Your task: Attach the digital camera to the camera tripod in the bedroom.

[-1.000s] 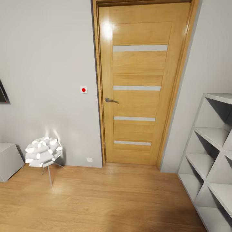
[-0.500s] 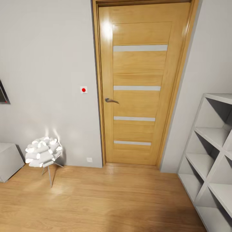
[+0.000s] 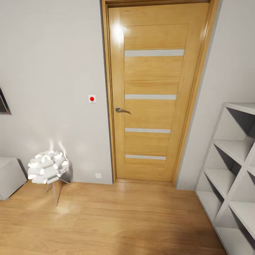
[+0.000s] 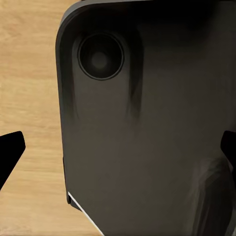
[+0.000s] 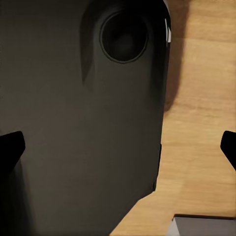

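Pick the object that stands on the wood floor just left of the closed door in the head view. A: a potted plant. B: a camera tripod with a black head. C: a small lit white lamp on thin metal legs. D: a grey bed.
C: a small lit lamp with a white petal-like shade on thin metal legs stands on the wood floor, against the wall left of the closed door.

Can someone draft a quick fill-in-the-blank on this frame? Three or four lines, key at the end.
1. The wooden door ahead is ____.
2. The red dot on the wall switch sits to the ____ of the door handle in the head view.
3. The glowing white lamp stands on thin metal ____.
4. The white shelf unit stands along the ____ edge of the head view.

Missing words: closed; left; legs; right
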